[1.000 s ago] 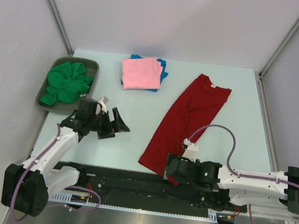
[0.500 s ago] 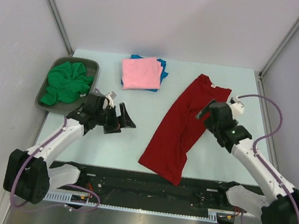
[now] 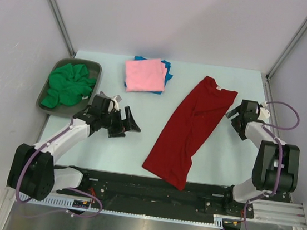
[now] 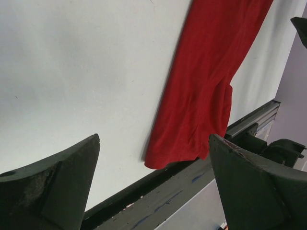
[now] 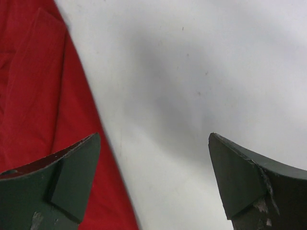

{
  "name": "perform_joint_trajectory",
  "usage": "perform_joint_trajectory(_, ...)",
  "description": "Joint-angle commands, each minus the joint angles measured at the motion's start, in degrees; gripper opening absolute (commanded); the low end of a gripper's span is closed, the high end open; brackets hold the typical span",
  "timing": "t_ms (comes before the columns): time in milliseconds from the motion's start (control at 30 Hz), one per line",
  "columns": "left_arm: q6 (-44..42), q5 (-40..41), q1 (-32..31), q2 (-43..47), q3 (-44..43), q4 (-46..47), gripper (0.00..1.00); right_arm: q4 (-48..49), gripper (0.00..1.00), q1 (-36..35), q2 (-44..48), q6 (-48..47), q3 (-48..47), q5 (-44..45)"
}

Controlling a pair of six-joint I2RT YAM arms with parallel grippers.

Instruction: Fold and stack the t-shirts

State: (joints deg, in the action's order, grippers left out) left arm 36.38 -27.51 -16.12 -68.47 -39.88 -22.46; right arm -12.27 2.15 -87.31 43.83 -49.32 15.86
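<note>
Left hand: your left hand [image 3: 127, 127] is spread wide and empty, over bare desk [image 3: 137, 152] between the tray [image 3: 95, 66] and the red shirt [image 3: 190, 132].
Right hand: your right hand [image 3: 235, 120] is also spread and holds nothing. It sits just beside the red shirt's right edge, and you cannot tell whether it touches the cloth.
Red shirt: it lies long and slanted, folded narrow. The collar end with its white tag [image 3: 218, 89] is far from you, and the hem reaches the desk's near edge at the black rail [image 3: 133, 185].
Pink shirt: the pink shirt [image 3: 145, 75] is folded at the far middle, on top of the blue shirt [image 3: 167, 72].
Blue shirt: only its far and right edges show, so its fold is hidden from you.
Green shirt: the green shirt [image 3: 67, 85] is bunched in the tray and covers most of it. You cannot make out a collar or sleeves.
Left wrist view: shows only the red shirt's lower part; the collar end is cut off.
Right wrist view: shows only a red strip at the left.
</note>
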Motion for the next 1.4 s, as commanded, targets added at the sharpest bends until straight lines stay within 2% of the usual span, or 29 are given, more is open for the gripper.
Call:
perform_joint_trajectory(0, -1.75, -2.11, -0.32, -0.97, -0.9, 1.98, 1.0, 9.63, 1.0, 1.54, -4.27, -0.77, -1.04, -2.32)
perform_joint_trajectory(233, -3.16, -1.5, -0.32, -3.42, -2.66, 1.36, 1.0, 19.65, 1.0, 3.65, -12.44, 3.36, -1.48, -10.39)
perform_joint_trajectory(367, -2.9, -1.93, -0.32, -4.83, -3.01, 1.98, 1.0, 22.9, 1.0, 3.65, -19.37, 4.85, -4.98, -15.23)
perform_joint_trajectory(533, -2.63, -2.03, -0.32, -6.15, -3.45, 2.24, 1.0, 23.0, 0.99, 2.86, -25.1, 5.47, -9.82, -21.74)
perform_joint_trajectory(733, -2.54, -1.59, -0.23, -7.47, -4.51, 2.07, 1.0, 14.67, 0.97, -0.39, -33.18, 3.01, -21.05, -24.38)
perform_joint_trajectory(833, -2.19, -1.5, -0.32, -7.47, -4.59, 2.42, 1.0, 9.49, 0.81, -1.44, -37.74, 2.05, -28.08, -25.44)
perform_joint_trajectory(867, -2.19, -1.32, -0.23, -7.3, -4.59, 2.42, 1.0, 8.42, 0.65, -1.62, -38.8, 1.7, -29.68, -25.52)
perform_joint_trajectory(900, -2.1, -1.23, -0.23, -7.21, -4.51, 2.33, 1.0, 7.62, 0.57, -1.8, -39.86, 1.52, -31.17, -26.05)
perform_joint_trajectory(933, -2.19, -1.15, -0.23, -7.21, -4.51, 2.24, 1.0, 6.05, 0.38, -1.98, -41.52, 1.43, -34.23, -26.14)
perform_joint_trajectory(1000, -2.28, -0.79, -0.23, -7.29, -4.59, 1.89, 1.0, 3.94, 0.24, -1.98, -43.46, 0.99, -37.93, -26.32)
perform_joint_trajectory(1300, -2.46, 0.17, -0.14, -8.09, -5.74, 0.84, 1.0, -8.54, 0.2, -8.92, -55.5, -3.31, -63.33, -24.82)
perform_joint_trajectory(1367, -2.37, 0.17, -0.14, -8.26, -6.17, 0.75, 1.0, -9.96, 0.27, -9.97, -58.57, -4.63, -67.12, -26.21)
